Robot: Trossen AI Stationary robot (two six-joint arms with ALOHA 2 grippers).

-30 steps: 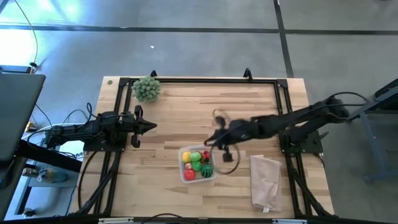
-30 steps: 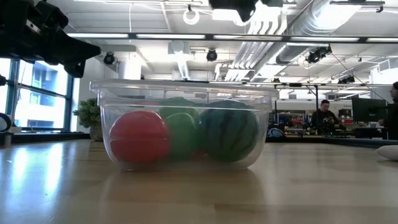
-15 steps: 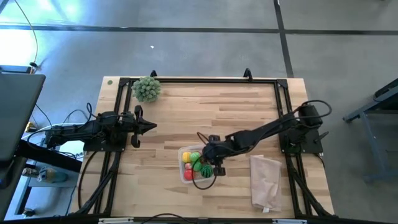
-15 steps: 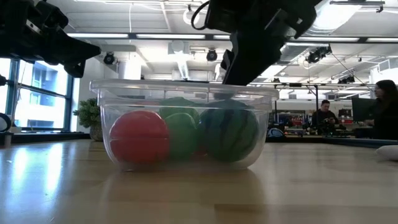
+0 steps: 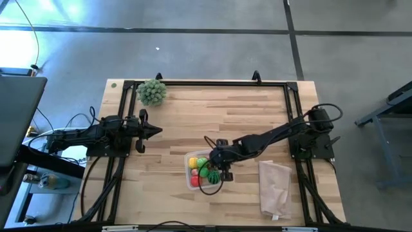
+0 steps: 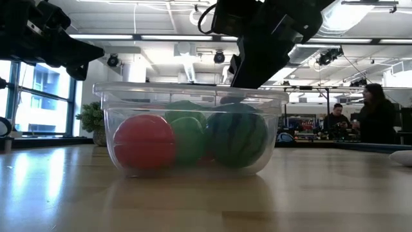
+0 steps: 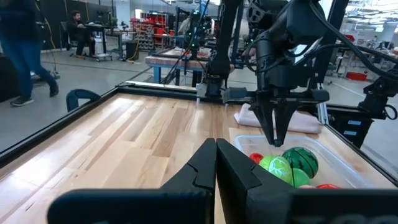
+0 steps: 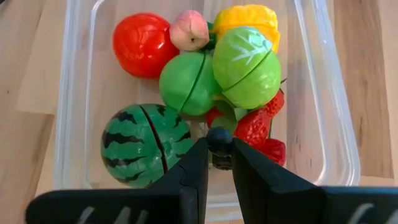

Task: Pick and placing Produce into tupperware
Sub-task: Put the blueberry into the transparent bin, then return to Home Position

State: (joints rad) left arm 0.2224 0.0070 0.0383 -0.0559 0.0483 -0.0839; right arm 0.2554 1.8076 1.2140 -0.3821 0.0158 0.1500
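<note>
The left gripper (image 5: 156, 131) waits at the left side of the wooden surface (image 5: 193, 109), jaws pressed together on nothing, well apart from the work.

Further right, the tupperware (image 8: 323, 81) sits directly under the right gripper (image 8: 219, 155). Inside it lie the produce: a red tomato (image 8: 142, 45), a pink peach (image 8: 189, 30), a yellow piece (image 8: 249, 15), two green balls (image 8: 245, 67), a striped watermelon (image 8: 144, 143) and red strawberries (image 8: 258, 127).

The right gripper hangs just above the container's rim, tips pointing down over the gap between the watermelon and the strawberries. Its jaws are nearly closed and pinch a small dark round item (image 8: 219, 139); what that is cannot be made out, possibly a stem or cap of a toy.

The step in hand looks like the release. To do it well, keep the tips centred over the open gap, lower slightly inside the walls, spread the jaws fully, then lift straight up so nothing is dragged out or the container nudged.
</note>
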